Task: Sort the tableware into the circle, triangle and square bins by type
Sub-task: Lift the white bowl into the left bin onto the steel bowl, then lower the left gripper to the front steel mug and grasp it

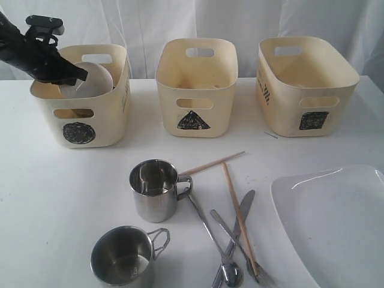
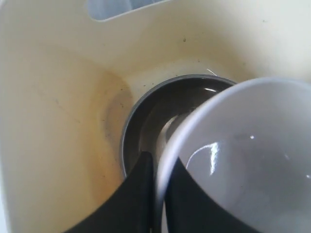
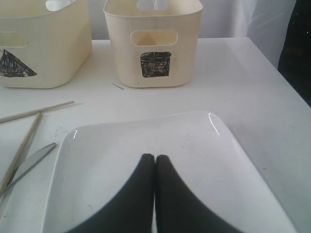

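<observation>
The left hand point(image 2: 160, 162), pinching the small white bowl point(image 2: 243, 155) by its rim inside the circle bin point(image 2: 58, 121), should lower it level into the steel bowl point(image 2: 146, 116) just beneath before letting go

Left gripper point(image 1: 73, 74) clasping white bowl point(image 1: 95, 81), over circle bin point(image 1: 105, 117) — plate point(image 1: 336, 219) lower right

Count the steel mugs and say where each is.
2. One steel mug stands in front of the triangle bin; the other mug sits nearer the camera, slightly left. Bins could hide more.
</observation>
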Action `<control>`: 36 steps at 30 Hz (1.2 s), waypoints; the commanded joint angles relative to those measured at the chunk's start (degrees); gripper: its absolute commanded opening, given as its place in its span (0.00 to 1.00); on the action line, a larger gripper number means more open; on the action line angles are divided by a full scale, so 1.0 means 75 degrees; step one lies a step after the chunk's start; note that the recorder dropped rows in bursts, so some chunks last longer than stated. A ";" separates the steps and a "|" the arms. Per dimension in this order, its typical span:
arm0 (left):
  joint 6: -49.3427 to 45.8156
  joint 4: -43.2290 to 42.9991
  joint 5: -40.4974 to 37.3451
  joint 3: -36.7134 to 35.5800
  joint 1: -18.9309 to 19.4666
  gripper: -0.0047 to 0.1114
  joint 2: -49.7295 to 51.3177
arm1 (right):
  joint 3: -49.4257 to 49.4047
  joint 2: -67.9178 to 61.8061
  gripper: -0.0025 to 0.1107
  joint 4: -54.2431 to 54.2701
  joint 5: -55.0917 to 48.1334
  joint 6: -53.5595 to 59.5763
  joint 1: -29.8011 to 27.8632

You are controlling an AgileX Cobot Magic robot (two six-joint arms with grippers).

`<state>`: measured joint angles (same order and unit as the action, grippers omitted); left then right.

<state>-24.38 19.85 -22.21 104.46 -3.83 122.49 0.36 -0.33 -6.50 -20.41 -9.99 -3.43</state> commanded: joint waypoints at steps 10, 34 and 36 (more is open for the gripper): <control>0.0036 0.0215 -0.0353 0.0043 0.0042 0.11 -0.0068 | -0.0049 0.0044 0.02 -0.0025 0.0097 -0.0046 0.0013; 0.0433 -0.0030 -0.4045 -0.0629 0.0038 0.25 -0.4742 | -0.0049 0.0044 0.02 -0.0025 0.0097 -0.0046 0.0013; 0.0434 -0.0102 -0.4010 -0.1201 0.0038 0.25 -0.5162 | -0.0049 0.0044 0.02 -0.0025 0.0097 -0.0046 0.0013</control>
<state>-21.70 20.04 -50.66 99.90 -3.49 87.65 0.36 -0.33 -6.50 -20.41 -10.03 -3.43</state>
